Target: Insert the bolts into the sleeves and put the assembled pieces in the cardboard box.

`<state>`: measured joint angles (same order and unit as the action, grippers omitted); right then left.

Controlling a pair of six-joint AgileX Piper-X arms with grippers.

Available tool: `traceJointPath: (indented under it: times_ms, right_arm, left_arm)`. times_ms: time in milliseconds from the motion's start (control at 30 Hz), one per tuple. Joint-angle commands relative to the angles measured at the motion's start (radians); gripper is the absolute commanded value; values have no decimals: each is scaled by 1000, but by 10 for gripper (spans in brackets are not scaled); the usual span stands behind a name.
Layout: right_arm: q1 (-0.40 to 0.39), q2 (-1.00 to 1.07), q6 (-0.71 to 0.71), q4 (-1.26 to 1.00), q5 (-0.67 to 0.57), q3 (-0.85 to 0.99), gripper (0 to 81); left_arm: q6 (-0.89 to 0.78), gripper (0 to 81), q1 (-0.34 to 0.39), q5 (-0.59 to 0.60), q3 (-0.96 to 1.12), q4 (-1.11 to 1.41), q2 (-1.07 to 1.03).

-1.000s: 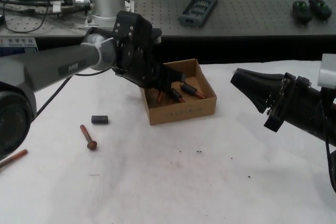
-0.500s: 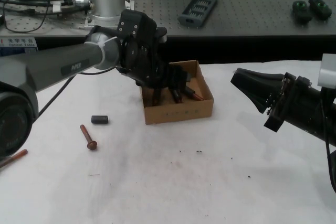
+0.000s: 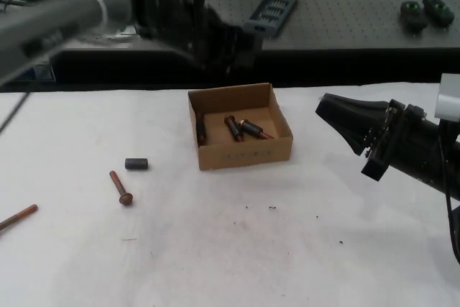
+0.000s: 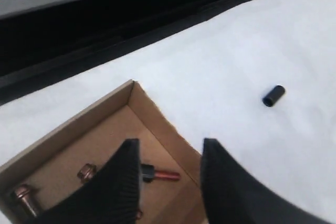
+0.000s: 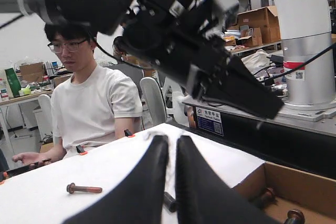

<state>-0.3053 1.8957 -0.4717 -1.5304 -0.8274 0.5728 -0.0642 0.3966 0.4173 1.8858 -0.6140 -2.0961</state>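
Observation:
The cardboard box (image 3: 244, 154) stands mid-bench with three assembled pieces (image 3: 251, 129) lying inside. In the left wrist view the box (image 4: 157, 119) lies below my open left gripper (image 4: 170, 142), which holds nothing; one bolt-in-sleeve piece (image 4: 157, 173) shows between the fingers. My left gripper (image 3: 230, 41) hangs high behind the box. A loose black sleeve (image 3: 136, 164) and a copper bolt (image 3: 121, 188) lie to the left of the box; the sleeve (image 4: 273, 96) is on the white cloth. My right gripper (image 3: 330, 109) is shut, right of the box, pointing at it.
Another copper bolt (image 3: 18, 217) lies at the bench's left edge. In the right wrist view a bolt (image 5: 84, 188) rests on the cloth beyond my fingers (image 5: 157, 171). A black tray (image 3: 272, 9) and cables sit on the metal table behind.
My left gripper has risen out of the box and moved up and back, leaving a piece inside. The right arm has not moved.

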Motion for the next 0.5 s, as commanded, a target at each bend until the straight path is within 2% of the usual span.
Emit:
traceJointPath:
  times_ms: [0,133,200,467]
  right_arm:
    - [6,0,-3,0,11,1,66]
    - [6,0,-3,0,11,1,66]
    - [6,0,-3,0,11,1,66]
    - [6,0,-7,-1,2,1,66]
  left_arm:
    - [104,134,-3,9,9,-93,73]
    - [305,14,3,7,9,-271,154]
    - [342,6,6,7,9,-338,188]
    - [295,6,11,22,-11,-519,321]
